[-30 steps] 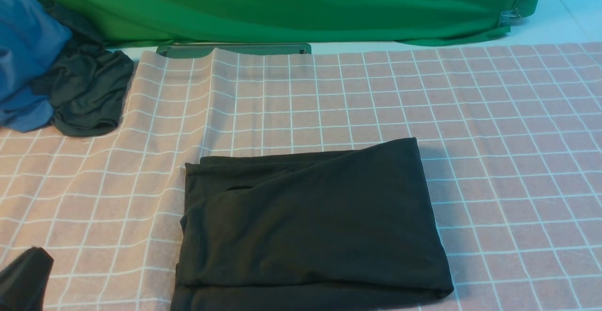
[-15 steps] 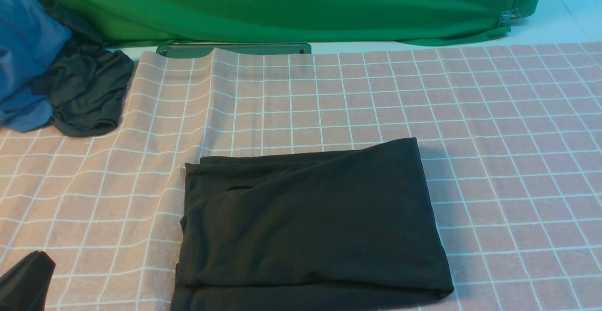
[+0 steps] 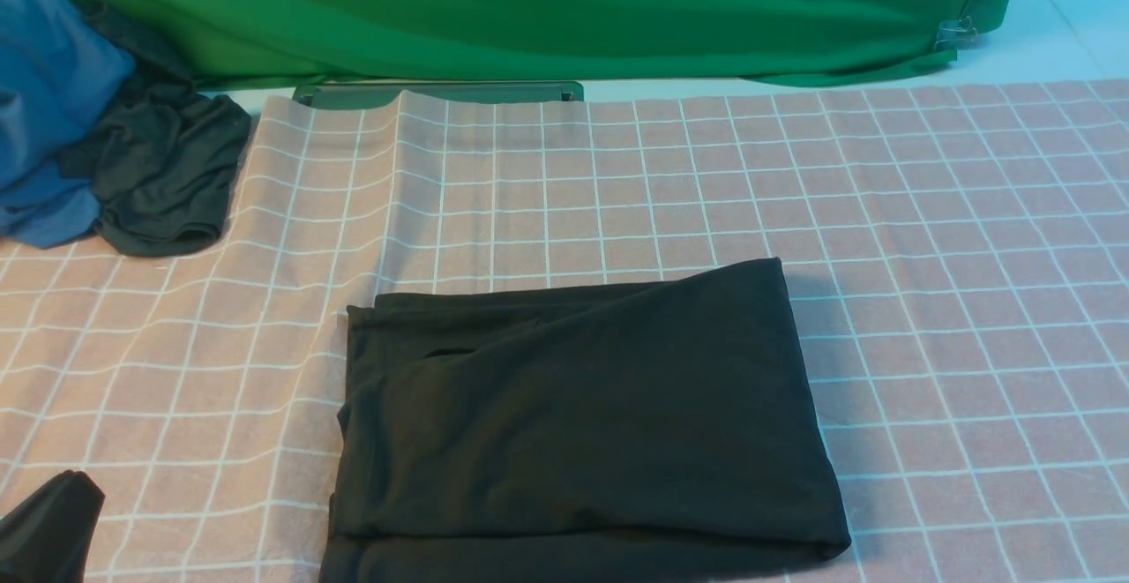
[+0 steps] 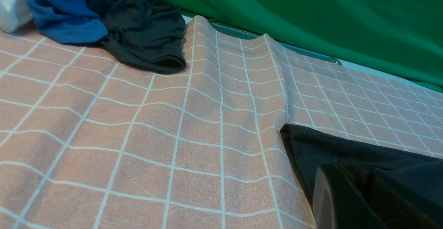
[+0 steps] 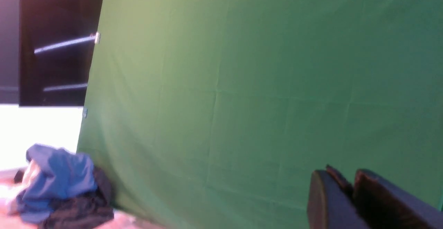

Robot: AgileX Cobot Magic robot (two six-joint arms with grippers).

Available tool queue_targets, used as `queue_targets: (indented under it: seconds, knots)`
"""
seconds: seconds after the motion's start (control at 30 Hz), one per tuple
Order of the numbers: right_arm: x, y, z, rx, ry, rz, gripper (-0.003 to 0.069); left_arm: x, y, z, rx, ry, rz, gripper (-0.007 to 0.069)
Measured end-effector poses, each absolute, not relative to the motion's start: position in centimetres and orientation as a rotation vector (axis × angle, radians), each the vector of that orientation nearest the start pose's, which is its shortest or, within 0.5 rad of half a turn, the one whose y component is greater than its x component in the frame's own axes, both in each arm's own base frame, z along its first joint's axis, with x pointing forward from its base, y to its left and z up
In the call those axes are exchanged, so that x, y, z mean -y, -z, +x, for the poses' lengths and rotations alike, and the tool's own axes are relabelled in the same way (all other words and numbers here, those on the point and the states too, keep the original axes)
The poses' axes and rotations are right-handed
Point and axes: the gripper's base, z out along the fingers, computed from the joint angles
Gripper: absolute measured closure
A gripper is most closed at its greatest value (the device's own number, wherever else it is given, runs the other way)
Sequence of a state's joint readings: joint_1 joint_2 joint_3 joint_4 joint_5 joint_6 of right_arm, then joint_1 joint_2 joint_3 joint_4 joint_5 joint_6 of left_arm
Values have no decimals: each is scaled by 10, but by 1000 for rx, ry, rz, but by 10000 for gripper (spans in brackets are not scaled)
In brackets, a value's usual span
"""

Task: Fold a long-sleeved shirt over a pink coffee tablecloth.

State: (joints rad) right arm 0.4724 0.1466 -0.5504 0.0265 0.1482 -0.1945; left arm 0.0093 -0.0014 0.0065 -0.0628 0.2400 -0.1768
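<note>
My left tool (image 3: pixel 48 526) is sitting pressed together at the bench's near-left corner, nearest the folded shirt (image 3: pixel 582 415); my right tool (image 5: pixel 349 201) is seemingly barely parted.

pink coffee tablecloth (image 3: pixel 926 213) spread wide across the surface, rippled toward the left, folded long-sleeved shirt (image 3: pixel 582 415) lying on it, blue garment (image 3: pixel 44 98) and dark grey garment (image 3: pixel 163 173) heaped at its far-left edge
</note>
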Motion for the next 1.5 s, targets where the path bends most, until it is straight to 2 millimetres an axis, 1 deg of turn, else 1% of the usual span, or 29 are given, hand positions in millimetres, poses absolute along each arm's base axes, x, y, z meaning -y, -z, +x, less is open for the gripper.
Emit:
queue_targets:
  seconds: [0.07, 0.13, 0.17, 0.2, 0.33, 0.37, 0.4, 0.5, 0.6, 1.03, 1.5]
  knots:
    - [-11, -363, 22, -1203, -228, -381, 515, 1, -189, 56, -1720, 181, -202, 611]
    - [-12, -350, 28, -1256, -169, -359, 515, 1, -189, 56, -1720, 179, -200, 611]
    - [-12, -339, 33, -1297, -130, -349, 515, 1, -189, 56, -1720, 179, -200, 611]
    - [-12, -328, 39, -1342, -95, -334, 513, 1, -189, 56, -1720, 179, -200, 611]
    - [-10, -266, 56, -1537, 16, -294, 502, 1, -189, 56, -1720, 179, -200, 611]
    - [-10, -262, 56, -1547, 22, -293, 501, 1, -189, 56, -1720, 179, -200, 611]
    - [-7, -228, 61, -1642, 66, -266, 496, 1, -189, 55, -1721, 179, -201, 611]
    - [-5, -195, 60, -1725, 78, -219, 493, 1, -189, 55, -1722, 179, -201, 611]
    - [-4, -188, 57, -1738, 78, -210, 483, 1, -189, 55, -1723, 178, -200, 611]
    - [-4, -188, 55, -1726, 82, -208, 446, 0, -189, 55, -1725, 161, -188, 611]
    - [-4, -188, 55, -1726, 82, -208, 430, 0, -189, 55, -1725, 161, -188, 611]
